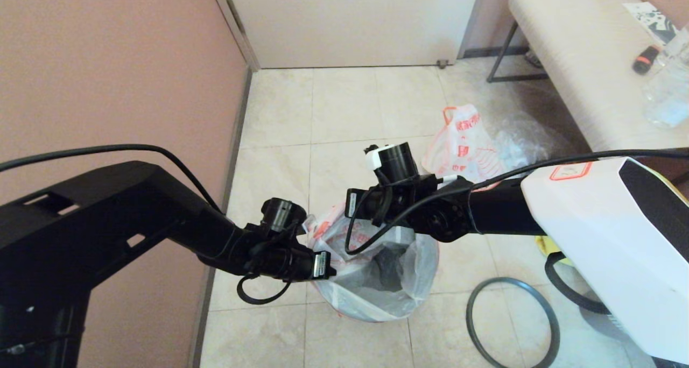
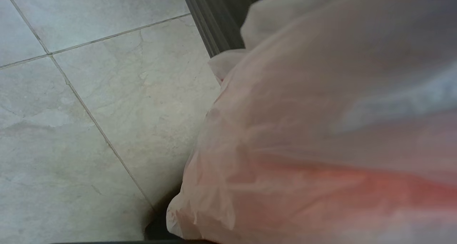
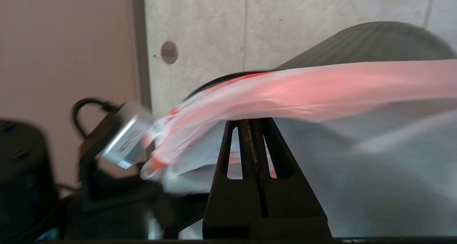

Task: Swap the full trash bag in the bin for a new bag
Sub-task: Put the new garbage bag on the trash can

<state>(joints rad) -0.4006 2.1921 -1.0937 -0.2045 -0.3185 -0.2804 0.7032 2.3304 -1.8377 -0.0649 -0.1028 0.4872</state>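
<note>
Both arms meet over the bin [image 1: 377, 309] on the floor, where the new bag [image 1: 398, 282] sits draped inside, the right gripper [image 3: 255, 124] clenched on its pink-banded mouth at the far rim and the left gripper [image 1: 323, 264] pinching the near-left edge.

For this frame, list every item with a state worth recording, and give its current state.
new bag: in the bin, mouth open, edge draped over the rim
bin: upright on the floor, lined
full trash bag: out of the bin, on the floor behind it
grey ring: off the bin, flat on the floor
right gripper: shut on the new bag's pink band
left gripper: at the bag's edge, fingers hidden
</note>
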